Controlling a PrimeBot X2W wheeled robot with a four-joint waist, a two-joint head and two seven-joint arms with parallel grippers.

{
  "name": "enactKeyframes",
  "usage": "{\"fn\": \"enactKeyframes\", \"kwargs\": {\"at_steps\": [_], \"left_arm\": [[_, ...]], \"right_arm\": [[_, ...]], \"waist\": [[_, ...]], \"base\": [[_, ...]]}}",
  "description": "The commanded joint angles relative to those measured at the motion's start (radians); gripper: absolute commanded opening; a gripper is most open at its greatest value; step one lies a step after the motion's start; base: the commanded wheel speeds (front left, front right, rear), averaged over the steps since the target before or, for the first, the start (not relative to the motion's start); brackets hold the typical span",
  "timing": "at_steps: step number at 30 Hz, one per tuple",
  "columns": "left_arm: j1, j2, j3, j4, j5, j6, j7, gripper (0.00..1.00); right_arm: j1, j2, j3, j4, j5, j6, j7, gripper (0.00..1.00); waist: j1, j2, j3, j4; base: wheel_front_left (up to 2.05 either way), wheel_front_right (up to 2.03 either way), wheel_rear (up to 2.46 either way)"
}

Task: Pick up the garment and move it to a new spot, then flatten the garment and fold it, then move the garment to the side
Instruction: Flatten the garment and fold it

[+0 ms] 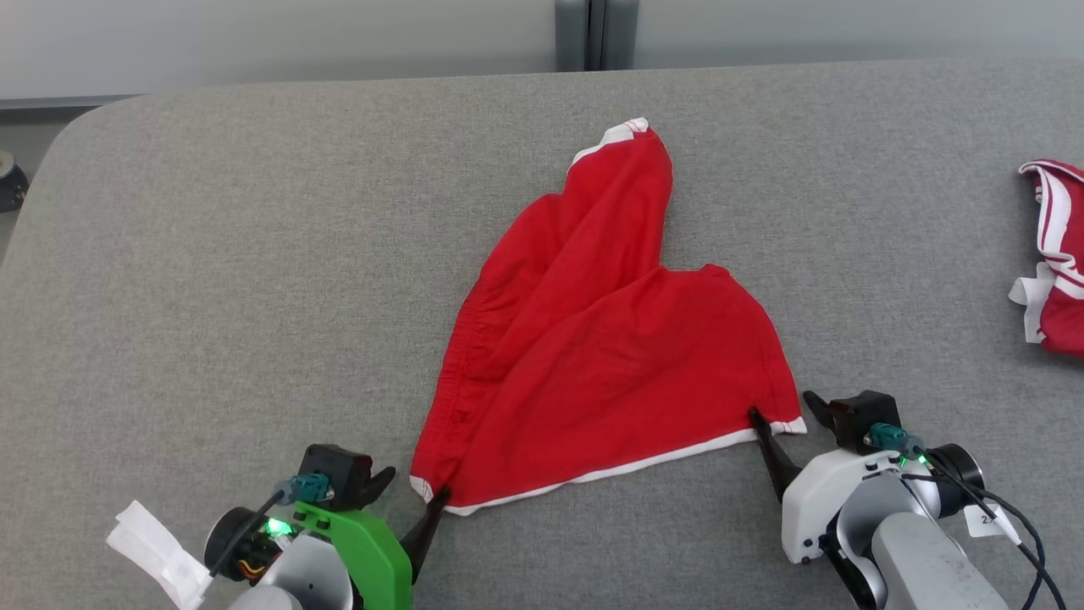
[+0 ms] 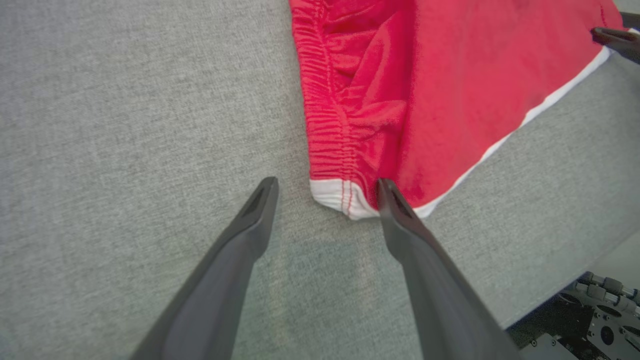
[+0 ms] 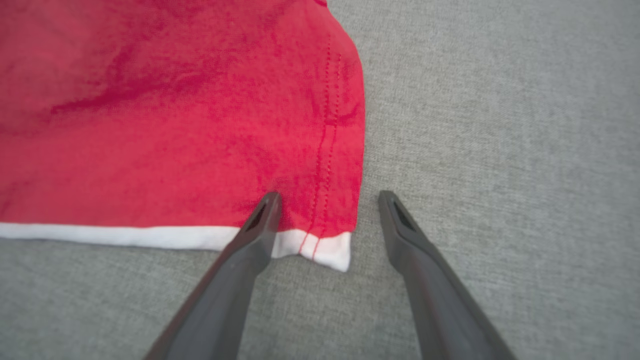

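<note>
Head view: garment (image 1: 593, 364), red with white hem, lies bunched mid-table (image 1: 212, 254). Left gripper (image 1: 413, 490) and right gripper (image 1: 781, 407) both spread wide, holding nothing, 1 at each near hem corner. Second red cloth (image 1: 1059, 254) at right edge, well apart.

Left wrist view: hem corner between my 2 fingers, 1 tip touching cloth, other over bare table.

Right wrist view: same, 1 tip over fabric.

My call: pinch both corners together, catch all layers, lift evenly.

Count: 2 cloths, 2 grippers.
</note>
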Motion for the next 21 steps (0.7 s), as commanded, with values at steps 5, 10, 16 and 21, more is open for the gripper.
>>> {"fn": "enactKeyframes", "kwargs": {"at_steps": [5, 10, 16, 21], "left_arm": [[-0.048, 0.029, -0.038, 0.030, -0.030, -0.001, -0.010, 1.00], [-0.078, 0.065, -0.122, 0.044, -0.105, -0.001, -0.015, 1.00], [-0.114, 0.090, -0.186, 0.076, -0.153, -0.002, -0.052, 0.96], [-0.142, 0.102, -0.234, 0.089, -0.186, -0.002, -0.083, 0.84]], "right_arm": [[-0.006, -0.005, 0.012, 0.027, 0.007, -0.002, 0.001, 1.00], [-0.004, -0.007, 0.017, 0.035, 0.013, -0.002, 0.001, 1.00], [-0.003, -0.009, 0.029, 0.040, 0.023, -0.002, 0.009, 1.00], [-0.010, -0.006, 0.038, 0.047, 0.039, -0.002, 0.013, 0.67]], "waist": [[0.0000, 0.0000, 0.000, 0.001], [0.0000, 0.0000, -0.006, -0.003], [0.0000, 0.0000, -0.010, -0.007], [0.0000, 0.0000, -0.007, -0.005]], "base": [[0.00, 0.00, 0.00], [0.00, 0.00, 0.00], [0.00, 0.00, 0.00], [0.00, 0.00, 0.00]]}}
